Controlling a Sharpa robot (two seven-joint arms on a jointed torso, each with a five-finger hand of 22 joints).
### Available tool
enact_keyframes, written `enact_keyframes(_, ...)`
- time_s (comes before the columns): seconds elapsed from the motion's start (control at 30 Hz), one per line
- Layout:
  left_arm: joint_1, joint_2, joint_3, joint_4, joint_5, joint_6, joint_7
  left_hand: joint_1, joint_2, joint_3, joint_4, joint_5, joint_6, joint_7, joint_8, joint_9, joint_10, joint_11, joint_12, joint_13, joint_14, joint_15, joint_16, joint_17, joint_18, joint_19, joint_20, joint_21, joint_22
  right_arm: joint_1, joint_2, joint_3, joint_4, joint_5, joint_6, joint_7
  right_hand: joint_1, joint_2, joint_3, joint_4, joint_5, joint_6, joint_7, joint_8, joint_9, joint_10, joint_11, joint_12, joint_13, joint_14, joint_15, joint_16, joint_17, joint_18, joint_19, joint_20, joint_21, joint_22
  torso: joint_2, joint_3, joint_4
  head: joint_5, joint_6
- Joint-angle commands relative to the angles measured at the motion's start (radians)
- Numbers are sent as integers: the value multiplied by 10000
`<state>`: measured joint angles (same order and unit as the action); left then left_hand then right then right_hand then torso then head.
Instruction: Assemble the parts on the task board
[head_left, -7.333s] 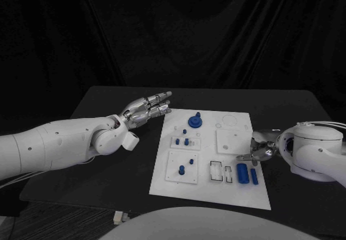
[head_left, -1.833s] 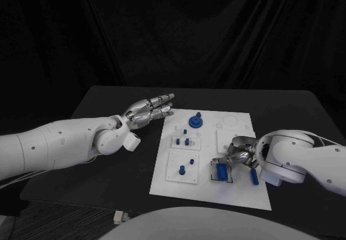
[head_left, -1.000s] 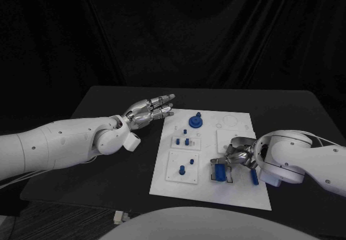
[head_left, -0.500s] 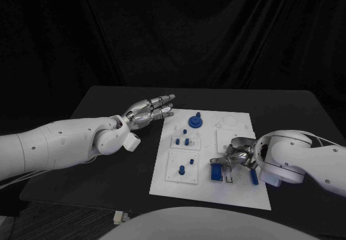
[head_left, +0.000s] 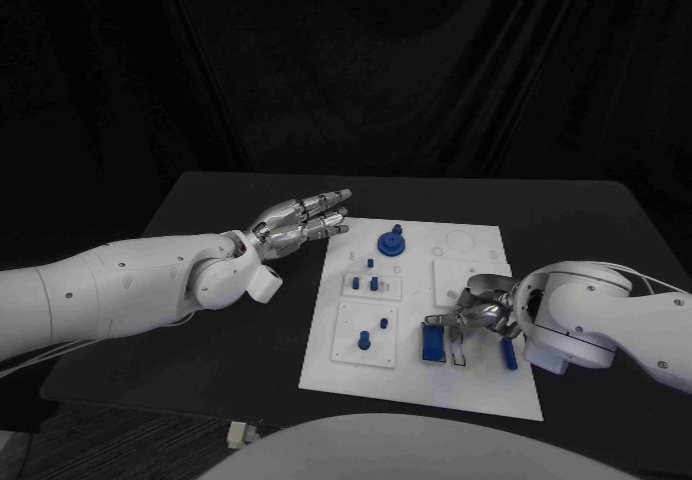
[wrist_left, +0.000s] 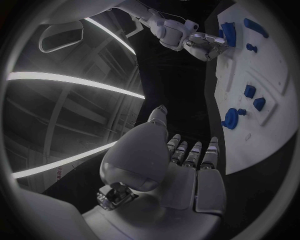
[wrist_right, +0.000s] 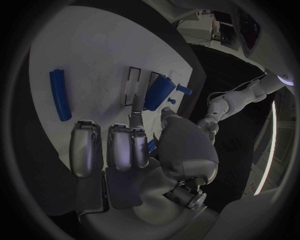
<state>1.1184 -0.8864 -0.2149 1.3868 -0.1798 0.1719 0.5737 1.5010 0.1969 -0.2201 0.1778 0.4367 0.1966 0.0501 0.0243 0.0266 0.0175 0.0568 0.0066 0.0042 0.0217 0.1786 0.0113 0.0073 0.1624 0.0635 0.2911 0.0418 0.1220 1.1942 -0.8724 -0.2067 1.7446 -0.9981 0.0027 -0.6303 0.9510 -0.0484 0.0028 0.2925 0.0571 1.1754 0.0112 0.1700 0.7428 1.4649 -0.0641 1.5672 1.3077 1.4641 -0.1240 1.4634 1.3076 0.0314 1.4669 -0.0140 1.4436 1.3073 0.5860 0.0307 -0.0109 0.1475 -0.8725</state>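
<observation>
Centrally on the black counter lies the white task board, a rectangular plate carrying several small blue parts.

At the board's near right area, a thick blue cylinder sits in one of the rectangular slots, tilted a little in the head view. The right hand hangs just above and beside it. The right wrist view shows one fingertip reaching to the slot frame next to the cylinder, while the other fingers are loosely curled; the hand appears released, grasping nothing, though contact with the cylinder cannot be told for sure. Just to the right of that hand, a long blue bar lies flat on the board, partly hidden by the arm.

Toward the far edge of the board stands a round blue knob. Below it, two small blue pegs stand in a raised white panel, and two more blue pegs stand in the panel nearer the robot.

Off the board's far left corner, the left hand hovers over the counter, palm flat, fingers straight and slightly spread, holding nothing. The left wrist view confirms this relaxed, empty pose.
</observation>
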Motion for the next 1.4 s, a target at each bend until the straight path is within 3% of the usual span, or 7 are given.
enact_keyframes(0.03, -11, 0, 10, 20, 66, 124, 89, 12, 72, 6, -52, 52, 35, 6, 40, 12, 0, 71, -16, 9, 28, 74, 43, 15, 124, 41, -15, 36, -10, -21, -118, 2, 91, -50, -260, -60, -67, 25, -57, -19, -16, 50, -11, -47, 14, 1059, 59, 36, 2631, 634, -3, 34, 17, 0, 416, 49, -33, 2219, 7, 3, 3, 12, -2)
enact_keyframes(0.3, -11, -14, 10, 22, 66, 117, 96, 15, 82, 7, -63, 81, 53, 11, 43, 15, 3, 69, -16, 10, 30, 73, 44, 15, 122, 45, -15, 39, -5, 32, -731, 5, 755, -128, -826, 677, 457, 119, -79, -190, 590, -26, -20, 90, 192, 1059, 59, 36, 2631, 662, -18, 103, 150, -25, 470, 38, 78, 2255, -2, 3, 7, 21, -2)
enact_keyframes(0.53, -12, -24, 10, 34, 66, 99, 112, 15, 82, 7, -63, 81, 53, 11, 43, 15, 3, 69, -16, 10, 30, 73, 44, 15, 122, 45, -15, 39, -5, 60, -1345, 5, 1482, -1613, -1815, 2384, 1480, -156, -220, -447, 1446, -906, -40, 1176, 1268, 1059, 24, 36, 2631, 707, -13, 251, 439, -90, 591, 24, 353, 2339, -5, 1, 4, 46, -2)
enact_keyframes(0.7, -12, -26, 10, 35, 66, 92, 126, 17, 101, 9, -76, 106, 86, 55, 50, 19, 19, 54, -11, 14, 36, 82, 49, 17, 122, 54, -15, 44, 1, -22, -1635, 2, 1855, -3065, -2873, 3512, 2496, -278, 7, -712, 2139, -1616, 13, 1448, 1571, 1059, 70, 36, 2631, 705, 24, 270, 474, -104, 610, 58, 411, 2357, -1, 2, 5, 25, -2)
enact_keyframes(0.8, -13, -21, 10, 36, 66, 97, 125, 17, 101, 9, -76, 106, 86, 55, 50, 19, 19, 54, -11, 14, 36, 82, 49, 17, 122, 54, -15, 44, 1, -175, -1753, 0, 1978, -3604, -3113, 3790, 2976, -297, 68, -570, 3020, -2083, -55, 2364, 2280, 1059, -34, 36, 2631, 693, 10, 269, 464, -92, 589, 25, 387, 2348, -3, 1, 5, 36, -2)
enact_keyframes(1.03, -14, -19, 10, 37, 66, 99, 116, 8, 112, 5, -74, 105, 104, 83, 54, 22, 22, 46, -10, 15, 36, 87, 49, 17, 121, 54, -14, 45, -1, -571, -1816, -1, 1978, -4295, -2993, 3891, 3348, -492, -84, -59, 2426, -2885, -72, 4031, 3440, 1059, -143, 36, 2631, 699, -49, 291, 554, -28, 439, 9, 112, 2258, 5, 1, 1, 70, -2)
enact_keyframes(1.4, -16, -6, 10, 5, 66, 125, 108, 5, 120, 3, -75, 105, 108, 95, 55, 22, 33, 60, -7, 18, 37, 89, 51, 17, 120, 57, -14, 46, 0, -965, -1740, -2, 1880, -4696, -2743, 3819, 3636, -692, -138, -40, 1978, -3639, -45, 5439, 4333, 1059, -92, 36, 2631, 785, 2, 506, 1110, 75, 206, 50, -343, 2116, 0, 1, 5, 29, -2)
